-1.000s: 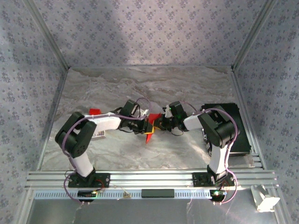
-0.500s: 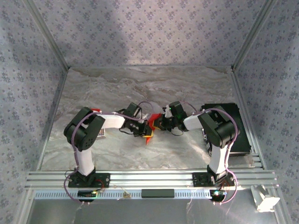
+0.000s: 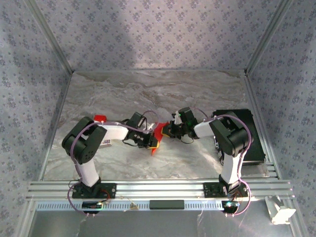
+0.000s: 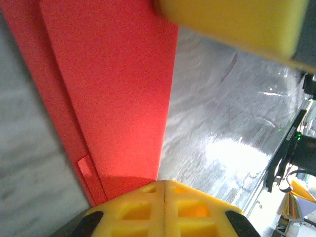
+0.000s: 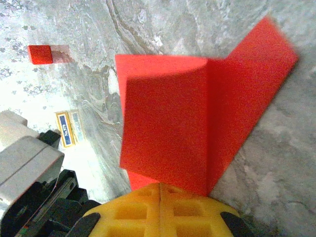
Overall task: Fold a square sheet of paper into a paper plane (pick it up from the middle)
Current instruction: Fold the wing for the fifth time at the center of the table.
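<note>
The square sheet of paper (image 3: 156, 144) is bright red and partly folded, and it sits at the table's middle between my two grippers. My left gripper (image 3: 150, 140) comes at it from the left. In the left wrist view the yellow fingertips (image 4: 164, 181) are shut, and the folded edge of the paper (image 4: 113, 89) runs straight into their seam. My right gripper (image 3: 165, 132) meets the sheet from the right. Its jaws (image 5: 159, 185) are shut on the near edge of the paper (image 5: 168, 118), where one flap stands up along a crease. A yellow right finger (image 4: 237, 24) shows in the top corner of the left wrist view.
A small red rectangular piece (image 3: 100, 118) (image 5: 40, 54) lies at the left, behind the left arm. A small printed card (image 3: 105, 143) (image 5: 66, 129) lies near it. A black box (image 3: 242, 136) stands at the right edge. A metal rail (image 3: 158, 188) runs along the near edge.
My left gripper has slid a little left and toward the near edge along the paper, and that arm's elbow has shifted. The right arm has stayed still.
</note>
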You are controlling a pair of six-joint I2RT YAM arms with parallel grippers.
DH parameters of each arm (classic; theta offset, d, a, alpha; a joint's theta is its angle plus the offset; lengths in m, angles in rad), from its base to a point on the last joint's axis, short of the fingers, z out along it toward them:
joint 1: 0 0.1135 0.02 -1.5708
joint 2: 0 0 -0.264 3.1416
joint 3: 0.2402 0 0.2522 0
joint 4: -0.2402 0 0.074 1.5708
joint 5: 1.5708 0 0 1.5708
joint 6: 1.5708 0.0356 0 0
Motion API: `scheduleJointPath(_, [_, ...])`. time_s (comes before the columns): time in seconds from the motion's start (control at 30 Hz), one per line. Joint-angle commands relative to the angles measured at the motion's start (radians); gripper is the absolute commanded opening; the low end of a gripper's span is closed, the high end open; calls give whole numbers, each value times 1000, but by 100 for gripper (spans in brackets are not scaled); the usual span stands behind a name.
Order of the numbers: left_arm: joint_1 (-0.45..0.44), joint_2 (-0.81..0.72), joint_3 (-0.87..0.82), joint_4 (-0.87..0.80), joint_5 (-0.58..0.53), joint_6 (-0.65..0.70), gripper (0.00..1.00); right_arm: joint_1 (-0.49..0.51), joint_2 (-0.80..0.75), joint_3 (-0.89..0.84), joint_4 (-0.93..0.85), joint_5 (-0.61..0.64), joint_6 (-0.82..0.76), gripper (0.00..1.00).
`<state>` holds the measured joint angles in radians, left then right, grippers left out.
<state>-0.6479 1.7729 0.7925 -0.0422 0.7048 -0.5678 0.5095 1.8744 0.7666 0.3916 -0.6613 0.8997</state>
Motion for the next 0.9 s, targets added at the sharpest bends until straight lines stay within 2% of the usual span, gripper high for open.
scheduleJointPath(0.0, [-1,-40,-48,-91,-20,17,6,-8,14,-18,-131,106,-26,6])
scheduleJointPath(0.27, [0,-55,-60,-64,-13,10,5,-2,12,-19,-92,91,-19,7])
scheduleJointPath(0.57, [-1,-28,-63,-27,-3,-5,2,6,-135,5,-143,90,-115,9])
scheduleJointPath(0.87, [4,-24,-70,-9,2,-14,1,112,-103,38,-146,76,-152,8])
